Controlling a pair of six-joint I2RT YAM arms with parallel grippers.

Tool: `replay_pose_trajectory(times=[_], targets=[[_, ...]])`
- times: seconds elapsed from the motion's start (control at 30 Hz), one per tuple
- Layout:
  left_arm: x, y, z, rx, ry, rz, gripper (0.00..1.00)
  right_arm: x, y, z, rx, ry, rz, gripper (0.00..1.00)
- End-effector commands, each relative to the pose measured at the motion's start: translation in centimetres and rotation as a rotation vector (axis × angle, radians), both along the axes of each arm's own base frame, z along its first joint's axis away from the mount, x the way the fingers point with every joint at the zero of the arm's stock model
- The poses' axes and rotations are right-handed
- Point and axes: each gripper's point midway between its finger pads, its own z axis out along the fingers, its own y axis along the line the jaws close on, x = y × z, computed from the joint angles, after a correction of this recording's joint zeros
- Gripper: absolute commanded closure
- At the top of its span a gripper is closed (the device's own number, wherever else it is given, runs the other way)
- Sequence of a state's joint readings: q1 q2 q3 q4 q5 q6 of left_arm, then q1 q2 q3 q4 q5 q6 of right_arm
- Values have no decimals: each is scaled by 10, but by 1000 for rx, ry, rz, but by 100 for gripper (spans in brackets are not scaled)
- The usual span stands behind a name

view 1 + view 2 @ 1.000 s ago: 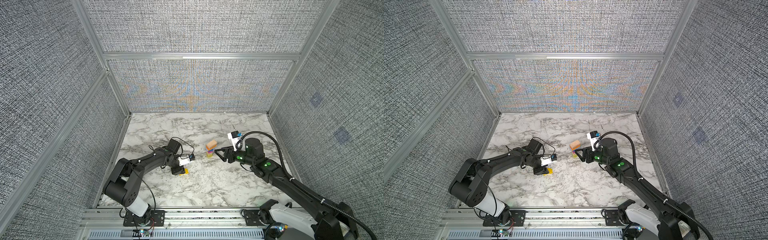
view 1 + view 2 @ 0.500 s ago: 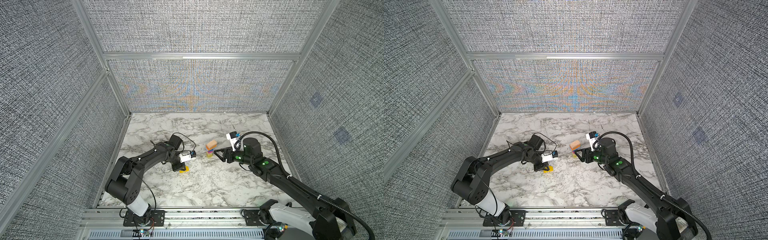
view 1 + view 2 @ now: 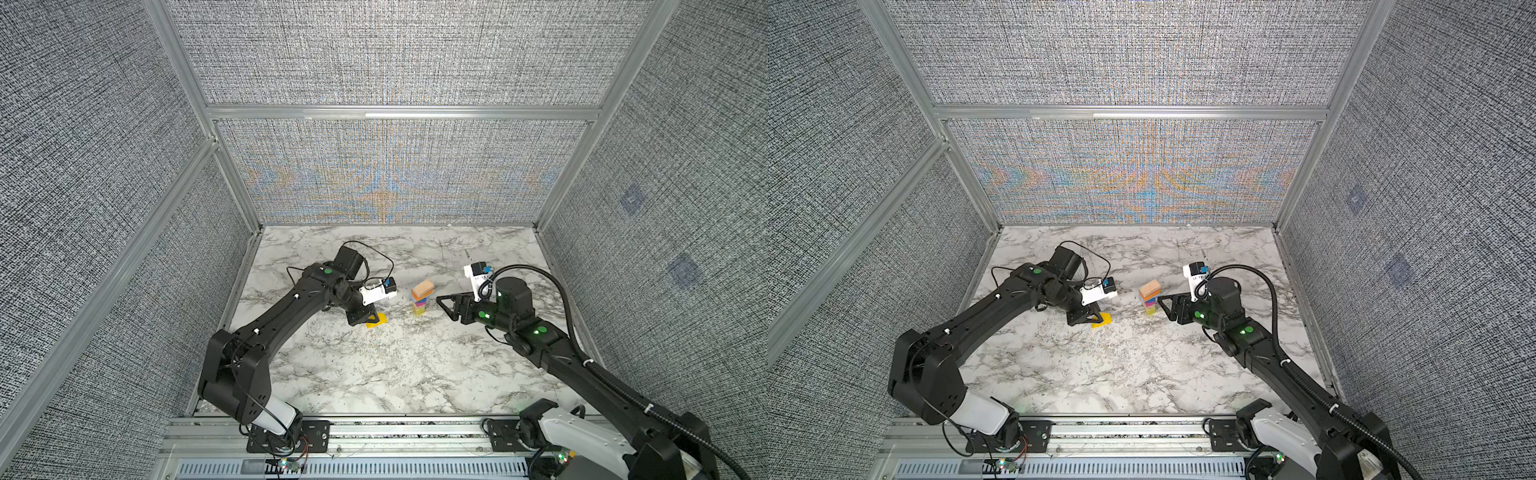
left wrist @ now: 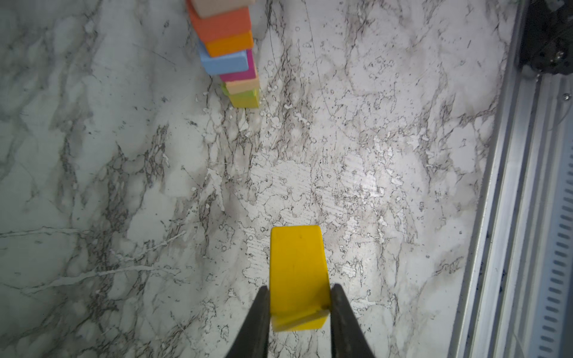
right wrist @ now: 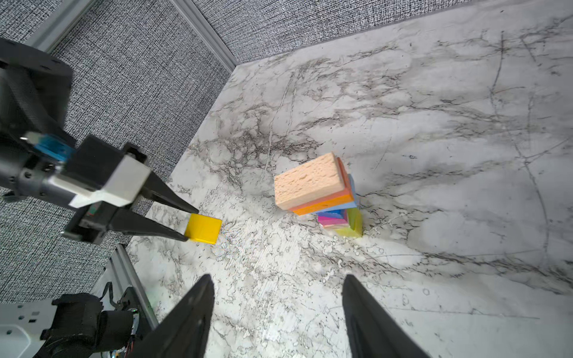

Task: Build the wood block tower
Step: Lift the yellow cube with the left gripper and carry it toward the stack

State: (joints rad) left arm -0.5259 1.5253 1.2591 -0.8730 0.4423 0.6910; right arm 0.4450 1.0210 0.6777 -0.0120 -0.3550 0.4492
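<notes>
Tower [image 3: 422, 297] stands mid-surface [image 3: 374, 374], plain plank [image 5: 307, 179] topmost, uncapped. Left gripper [image 4: 299, 288] pinches the yellow wedge [image 4: 296, 263] above the surface nearby, likely as cap. Right gripper [image 5: 278, 279] hangs part-open and empty beside the tower.

We see a smooth, faintly glossy marble-patterned table [image 4: 403, 155]. Atop the tower [image 5: 324, 203], the plank [image 5: 307, 181] is bare, pitted wood; the lower blocks [image 4: 228, 63] wear matt paint, like the yellow wedge [image 4: 296, 263] between the matt black fingers [image 4: 259, 322] of our left hand [image 4: 299, 288]
</notes>
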Motion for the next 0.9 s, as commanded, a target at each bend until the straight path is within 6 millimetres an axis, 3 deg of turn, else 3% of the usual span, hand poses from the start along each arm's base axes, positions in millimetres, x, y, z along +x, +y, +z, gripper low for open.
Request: replay_pose_trajectory(times=[0.0, 0.27, 0.37, 0.7, 0.87], targets=[[-8, 5, 17, 26, 14, 3, 77, 2, -4, 2, 10, -9, -20, 32], [3, -9, 78, 2, -39, 0, 74, 8, -14, -2, 6, 1, -73, 32], [8, -15, 91, 20, -39, 0, 73, 10, -17, -3, 3, 3, -90, 32], [42, -49, 108, 51, -67, 49, 74, 14, -25, -8, -6, 13, -128, 32], [50, -72, 114, 36, -91, 64, 73, 16, -30, -12, -12, 20, -150, 32]])
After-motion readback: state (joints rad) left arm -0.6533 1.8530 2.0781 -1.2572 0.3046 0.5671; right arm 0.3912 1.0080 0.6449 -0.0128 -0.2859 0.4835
